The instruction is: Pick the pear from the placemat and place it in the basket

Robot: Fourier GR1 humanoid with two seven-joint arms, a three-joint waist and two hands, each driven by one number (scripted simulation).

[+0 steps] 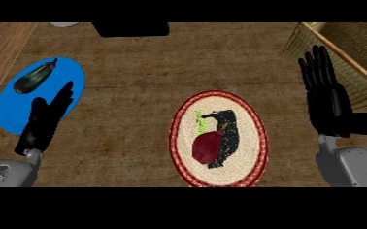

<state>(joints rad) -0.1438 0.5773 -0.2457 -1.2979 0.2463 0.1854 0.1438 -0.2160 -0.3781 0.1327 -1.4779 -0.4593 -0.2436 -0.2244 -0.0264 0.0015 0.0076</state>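
A dark red pear (206,146) lies on an oval woven placemat (252,140) with a red rim, near the front middle of the counter. A black figure and a small green patch are printed on the mat beside the pear. The basket (309,40) stands at the far right corner, only partly in view. My right hand (328,102) is open at the right edge, fingers straight and pointing up, between the mat and the basket. My left hand (44,121) is open at the lower left, well apart from the mat. Neither hand touches the pear.
A blue plate (64,77) at the left holds a dark eggplant (34,76); my left hand overlaps the plate's near edge. A black object (130,29) sits at the far middle edge, and a pale object (64,24) peeks in beside it.
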